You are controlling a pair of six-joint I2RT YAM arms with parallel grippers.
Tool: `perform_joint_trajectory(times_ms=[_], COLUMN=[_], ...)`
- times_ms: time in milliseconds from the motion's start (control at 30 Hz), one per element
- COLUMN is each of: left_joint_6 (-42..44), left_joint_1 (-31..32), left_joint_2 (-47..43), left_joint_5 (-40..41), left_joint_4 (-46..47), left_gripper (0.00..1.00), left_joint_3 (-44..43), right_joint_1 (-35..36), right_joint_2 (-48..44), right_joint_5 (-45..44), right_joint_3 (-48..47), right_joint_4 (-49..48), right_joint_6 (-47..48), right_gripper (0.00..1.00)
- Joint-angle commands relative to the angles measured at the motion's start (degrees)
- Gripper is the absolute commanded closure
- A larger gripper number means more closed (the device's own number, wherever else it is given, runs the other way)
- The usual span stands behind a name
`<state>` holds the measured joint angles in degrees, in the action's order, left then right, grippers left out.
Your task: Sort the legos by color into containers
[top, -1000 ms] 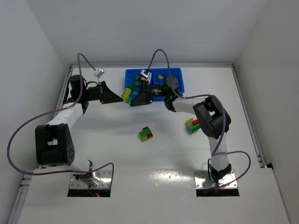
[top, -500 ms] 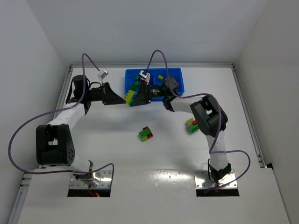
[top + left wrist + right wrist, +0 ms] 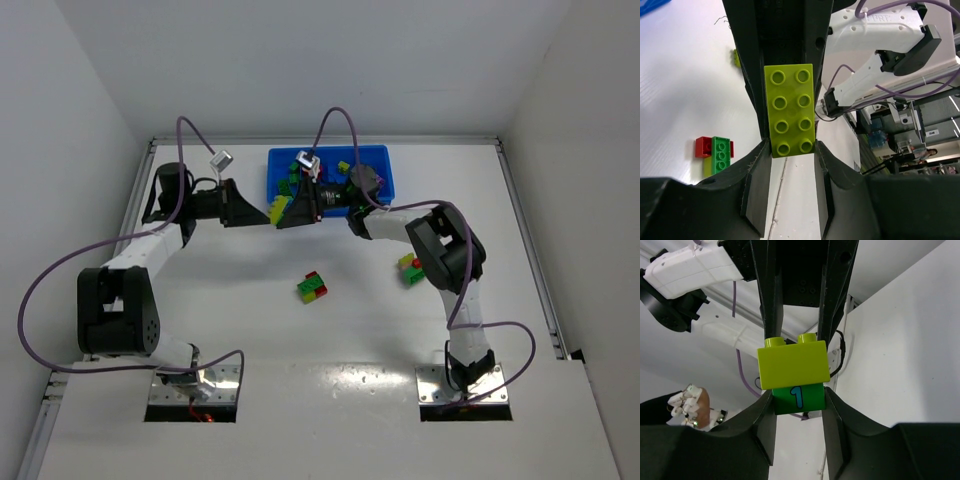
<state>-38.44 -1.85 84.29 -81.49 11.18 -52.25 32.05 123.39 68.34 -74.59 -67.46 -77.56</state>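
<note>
Lime brick (image 3: pixel 790 112), green brick (image 3: pixel 799 399), blue tray (image 3: pixel 378 152)

The top external camera is looking down from above and behind the arm bases (image 3: pixel 195 385) across the whole table (image 3: pixel 250 330). The wrist cameras are facing each other at close range, both framing one lime brick (image 3: pixel 791 110), seen joined to a green brick (image 3: pixel 797 399) only in the right view.

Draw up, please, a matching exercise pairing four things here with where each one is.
Things:
1. lime plastic eight-stud brick
2. green plastic brick printed with a 1
3. green, red and yellow brick clump
4. bright blue rectangular plastic tray

Places:
A. lying free on the white table
B. gripped by the right claw
C. at the table's far edge
D. gripped by the left claw

Pairs: 1-D, 2-B, 3-A, 4-C
</note>
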Motion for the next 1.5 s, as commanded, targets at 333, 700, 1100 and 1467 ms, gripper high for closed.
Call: perform_joint_trajectory(times_ms=[333,700,1100,1467], left_joint_6=[0.12,19.42,24.02,22.18], left_joint_1=[-6.23,5.41,26.63,30.50], left_joint_2=[-1.94,1.23,27.31,47.98], left_joint_5=[4.85,29.08,63.37,74.19], left_joint_4=[4.11,-15.73,-22.52,-25.32], left_gripper=[1.00,1.00,1.00,0.89], left_joint_3=[-1.98,-15.77,-40.81,-63.13], right_joint_1=[0.82,-7.96,-21.05,-27.22], right_joint_2=[-13.08,-32.15,-48.68,-51.24], right_joint_5=[2.59,-4.68,-28.16,-26.41], right_joint_3=[13.75,15.89,20.53,22.38], right_joint_4=[-3.65,65.36,83.45,84.51], right_joint_6=[9.25,61.67,74.92,74.40], right_gripper=[1.00,1.00,1.00,1.00])
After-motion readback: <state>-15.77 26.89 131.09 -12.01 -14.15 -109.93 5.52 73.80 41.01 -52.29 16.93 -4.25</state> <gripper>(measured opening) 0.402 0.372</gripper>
